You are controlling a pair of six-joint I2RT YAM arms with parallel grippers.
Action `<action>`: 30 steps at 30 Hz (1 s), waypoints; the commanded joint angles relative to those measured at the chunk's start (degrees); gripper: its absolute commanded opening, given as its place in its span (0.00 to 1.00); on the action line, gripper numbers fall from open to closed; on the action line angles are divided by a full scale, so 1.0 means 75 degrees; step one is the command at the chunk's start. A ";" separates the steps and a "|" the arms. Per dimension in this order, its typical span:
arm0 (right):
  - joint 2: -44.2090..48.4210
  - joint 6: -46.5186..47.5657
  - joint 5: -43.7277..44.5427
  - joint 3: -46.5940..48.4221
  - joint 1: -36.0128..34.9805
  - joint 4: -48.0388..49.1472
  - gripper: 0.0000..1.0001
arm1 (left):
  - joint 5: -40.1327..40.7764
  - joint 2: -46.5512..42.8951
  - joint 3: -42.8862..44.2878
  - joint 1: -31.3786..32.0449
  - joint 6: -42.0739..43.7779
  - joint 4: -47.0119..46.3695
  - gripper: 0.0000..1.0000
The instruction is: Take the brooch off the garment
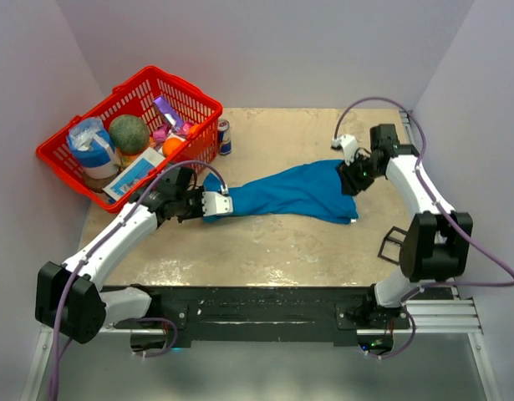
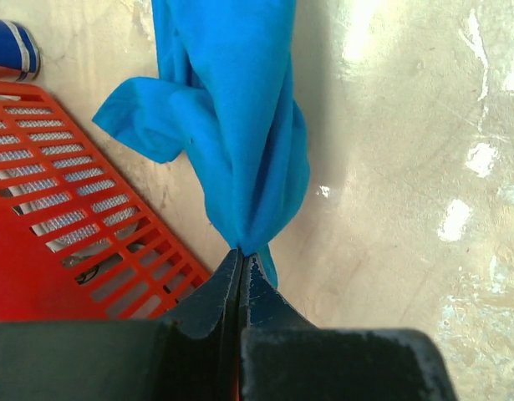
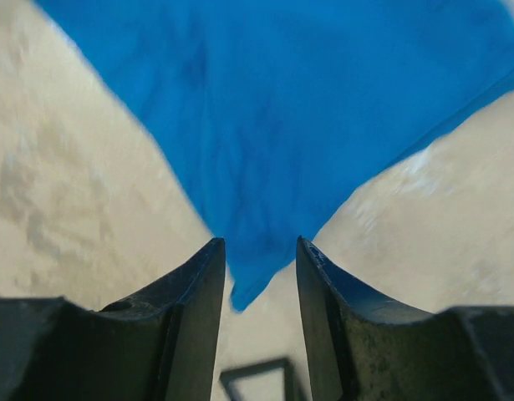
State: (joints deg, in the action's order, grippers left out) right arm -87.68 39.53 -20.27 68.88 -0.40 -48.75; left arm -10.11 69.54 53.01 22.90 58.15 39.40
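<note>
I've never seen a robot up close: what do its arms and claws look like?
Both arms have white tube segments joined by black joints, with a lilac cable looping alongside each. The left claw and right claw each have two dark, tapering fingers.

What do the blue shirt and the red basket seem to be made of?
Shirt: soft matte cloth, perhaps cotton knit; it bunches into limp folds where the left gripper pinches it. Basket: smooth red plastic, it seems; thin moulded slats, evenly coloured.
</note>
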 commanded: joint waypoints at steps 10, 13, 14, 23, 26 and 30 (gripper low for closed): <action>-0.3437 -0.1603 -0.0296 0.4068 0.0521 0.0934 0.44 | -0.0387 0.0595 0.0795 -0.0041 -0.0898 -0.0015 0.00; -0.3965 -0.1498 -0.0437 0.4573 0.0686 0.0759 0.41 | -0.0270 0.0712 0.0876 -0.0053 -0.0933 -0.0003 0.00; -0.4128 -0.1439 -0.0472 0.4666 0.0698 0.0735 0.40 | -0.0258 0.0759 0.0958 -0.0053 -0.0991 0.0032 0.00; -0.4692 -0.1274 -0.0695 0.4796 0.0722 0.0583 0.36 | -0.0152 0.1088 0.1299 -0.0041 -0.1214 0.0313 0.00; -0.4856 -0.1251 -0.0754 0.4890 0.0734 0.0512 0.35 | -0.0082 0.1088 0.1310 -0.0053 -0.1179 0.0348 0.00; -0.4985 -0.1251 -0.0638 0.4937 0.0734 0.0570 0.36 | -0.0070 0.1123 0.1310 -0.0053 -0.1202 0.0337 0.00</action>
State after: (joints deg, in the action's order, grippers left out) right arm -124.77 29.56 -23.81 103.28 5.26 -43.81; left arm -10.83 77.84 60.64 22.90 50.04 41.63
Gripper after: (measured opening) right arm 0.353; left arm 0.013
